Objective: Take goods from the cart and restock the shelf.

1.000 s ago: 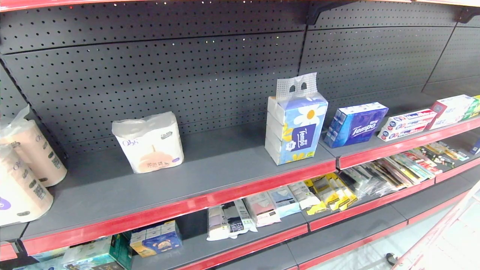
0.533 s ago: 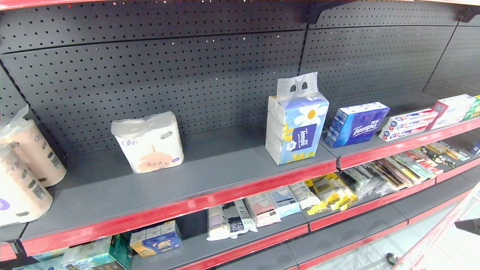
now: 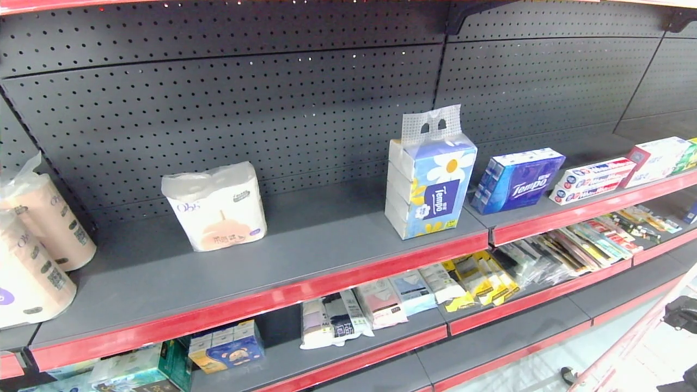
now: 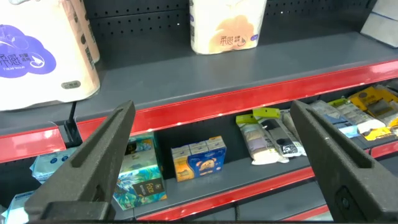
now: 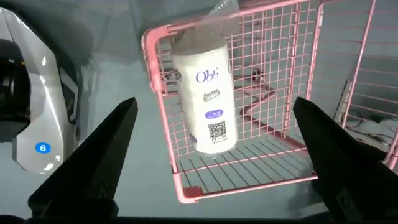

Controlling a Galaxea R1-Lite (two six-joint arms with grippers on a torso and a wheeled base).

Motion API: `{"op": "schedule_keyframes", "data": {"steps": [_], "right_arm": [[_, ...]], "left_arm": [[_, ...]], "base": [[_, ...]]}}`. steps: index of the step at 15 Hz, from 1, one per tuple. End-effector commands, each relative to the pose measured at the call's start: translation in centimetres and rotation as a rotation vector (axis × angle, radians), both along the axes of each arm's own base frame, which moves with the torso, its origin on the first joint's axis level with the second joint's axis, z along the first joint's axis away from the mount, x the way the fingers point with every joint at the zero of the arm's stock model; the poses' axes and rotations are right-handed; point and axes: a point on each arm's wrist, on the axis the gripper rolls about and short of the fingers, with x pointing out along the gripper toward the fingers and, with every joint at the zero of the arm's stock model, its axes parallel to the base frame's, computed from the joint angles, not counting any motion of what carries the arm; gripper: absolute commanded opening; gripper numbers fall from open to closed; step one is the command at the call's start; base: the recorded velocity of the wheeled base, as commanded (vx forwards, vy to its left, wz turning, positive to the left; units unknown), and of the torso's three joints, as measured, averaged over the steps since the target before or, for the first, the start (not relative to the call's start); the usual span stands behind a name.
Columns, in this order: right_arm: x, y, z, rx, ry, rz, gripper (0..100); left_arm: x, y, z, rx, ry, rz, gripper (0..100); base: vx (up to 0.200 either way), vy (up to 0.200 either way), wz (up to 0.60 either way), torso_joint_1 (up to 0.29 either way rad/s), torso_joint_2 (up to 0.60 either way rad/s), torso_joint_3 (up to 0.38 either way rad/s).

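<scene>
A tall white pack of paper rolls [image 5: 208,99] stands in the pink wire cart [image 5: 186,186], against its near corner. My right gripper [image 5: 214,109] hangs open above the cart, its fingers on either side of the pack and apart from it. Part of my right arm [image 3: 682,314] shows at the lower right, by the cart's pink rim [image 3: 626,343]. My left gripper [image 4: 211,112] is open and holds nothing, facing the red front edge of the grey shelf [image 4: 205,99]. A wrapped toilet roll pack [image 3: 218,209] stands on that shelf [image 3: 305,245].
On the same shelf stand large roll packs [image 3: 32,245] at the far left, a flowered tissue pack [image 3: 430,188], a blue tissue box [image 3: 517,179] and toothpaste boxes [image 3: 593,179]. Bare shelf lies between the roll pack and the tissue pack. Lower tiers hold small goods [image 3: 381,302].
A dark part of my right arm has come into the head view at the lower right edge as the arm came down. The goods on the shelf have not moved.
</scene>
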Motion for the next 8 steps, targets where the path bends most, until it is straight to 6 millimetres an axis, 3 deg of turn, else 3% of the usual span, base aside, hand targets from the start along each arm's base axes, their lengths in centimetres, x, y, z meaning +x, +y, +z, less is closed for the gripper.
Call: {"op": "schedule_keyframes", "data": {"steps": [1,8], "right_arm": [[0.1,-0.8,-1.6,0.028,0.037,-0.023,100],[0.0,-2.2,-3.0,0.02,0.062,-0.019,100]], "left_arm": [[0.0,0.0,0.0,0.0,0.001,0.001,100],[0.0,0.0,0.0,0.0,0.001,0.001,100]], "base": [[0.0,0.0,0.0,0.0,0.0,0.0],[0.0,0.0,0.0,-0.012,0.02,0.014]]}}
